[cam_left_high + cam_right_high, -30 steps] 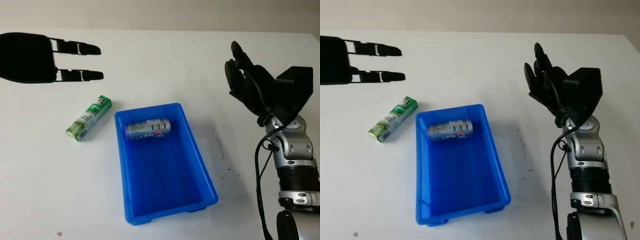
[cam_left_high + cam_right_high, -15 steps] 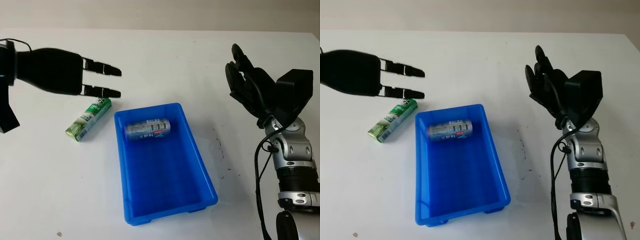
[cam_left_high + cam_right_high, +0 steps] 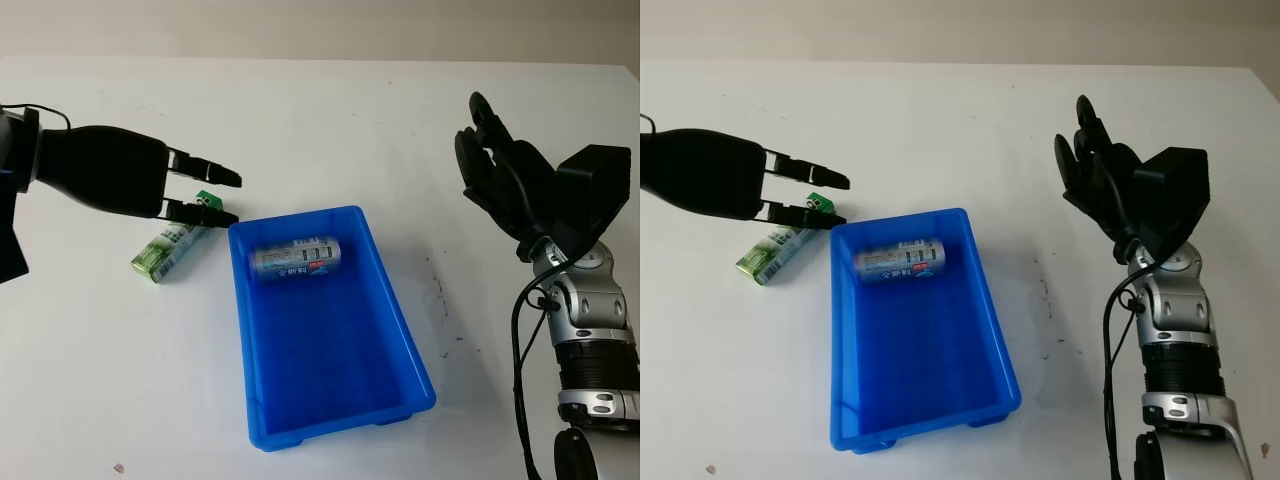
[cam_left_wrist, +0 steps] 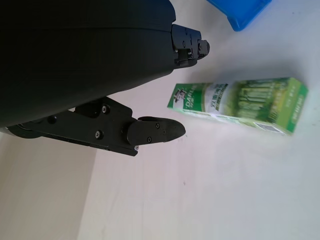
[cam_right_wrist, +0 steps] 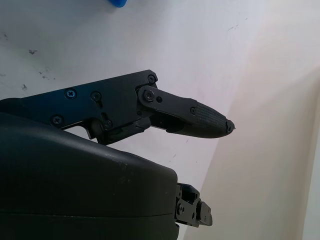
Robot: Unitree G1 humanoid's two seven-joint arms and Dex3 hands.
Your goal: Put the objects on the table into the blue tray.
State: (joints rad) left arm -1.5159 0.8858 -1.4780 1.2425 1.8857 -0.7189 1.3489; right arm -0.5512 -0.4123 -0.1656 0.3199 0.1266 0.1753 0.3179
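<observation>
Left hand [image 3: 125, 183]: its fingertips cover the far end of the green box [image 3: 172, 247]. Contact with box can't be told. Box brand print reads "DARLIE". Blue tray [image 4: 239, 11] cut off at the wrist picture's edge, 1 o'clock corner. Can [image 3: 296, 258] label unreadable. Right hand [image 3: 505, 178]: forearm runs off the bottom edge.

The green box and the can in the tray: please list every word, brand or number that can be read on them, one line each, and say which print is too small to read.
Green box: white brand lettering on its end beside the open left hand reads "DARLIE".
Green box: small print on its side, too small to read.
Can in the blue tray: label print too small to read.
</observation>
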